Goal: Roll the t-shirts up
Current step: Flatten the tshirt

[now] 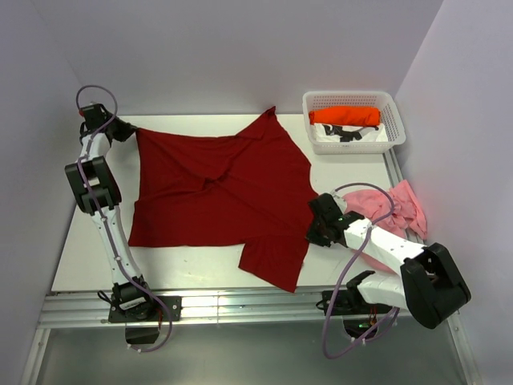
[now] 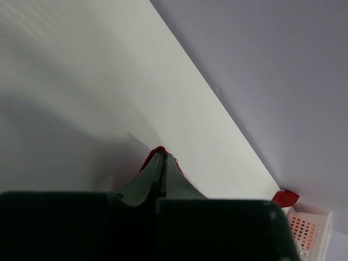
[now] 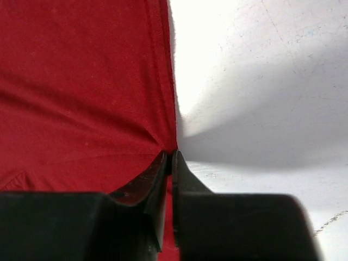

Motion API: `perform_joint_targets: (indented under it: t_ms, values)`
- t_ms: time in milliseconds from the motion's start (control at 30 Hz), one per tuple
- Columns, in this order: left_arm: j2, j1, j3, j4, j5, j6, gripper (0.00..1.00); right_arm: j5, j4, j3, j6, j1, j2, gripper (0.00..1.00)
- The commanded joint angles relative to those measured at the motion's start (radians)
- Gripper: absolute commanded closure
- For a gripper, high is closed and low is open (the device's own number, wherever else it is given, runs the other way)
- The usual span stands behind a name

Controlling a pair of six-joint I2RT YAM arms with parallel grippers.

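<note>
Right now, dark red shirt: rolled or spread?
Spread. The dark red t-shirt lies mostly flat across the table, wrinkled, no roll started.

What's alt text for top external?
A dark red t-shirt lies spread on a table, left hand pinching its far-left corner, right hand its right edge. A pink shirt sits crumpled at right, an orange shirt in the basket.

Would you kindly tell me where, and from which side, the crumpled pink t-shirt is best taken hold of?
Probably by the raised folds at the far end of the pink t-shirt, coming down from above and the left. It lies bunched, with no flat hem showing; the right arm covers its near part, and the wall stands close on its right.
</note>
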Motion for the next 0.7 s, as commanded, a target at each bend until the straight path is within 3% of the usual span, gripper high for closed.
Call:
perform_joint_targets:
  t_ms: [0,100,167,200,433,667]
  values:
    - [0.007,0.016,0.028,0.094,0.029,-0.019,0.91,0.026,-0.083,0.018,-0.017,-0.006,0.039,0.88]
    - [-0.018,0.008,-0.012,0.122,0.04,-0.016,0.73,0.024,-0.085,0.058,-0.043,-0.005,0.049,0.64]
    - [-0.044,-0.001,-0.047,0.136,0.034,-0.012,0.68,0.044,-0.102,0.093,-0.065,-0.003,0.035,0.49]
    - [-0.05,-0.004,-0.055,0.137,0.034,-0.007,0.65,0.046,-0.103,0.104,-0.077,-0.003,0.018,0.46]
    - [-0.129,-0.016,-0.181,0.151,0.069,0.001,0.64,-0.003,-0.052,0.222,-0.233,0.06,0.006,0.46]
    - [-0.284,-0.015,-0.371,0.163,0.08,0.019,0.6,-0.033,0.019,0.409,-0.286,0.238,0.223,0.53]
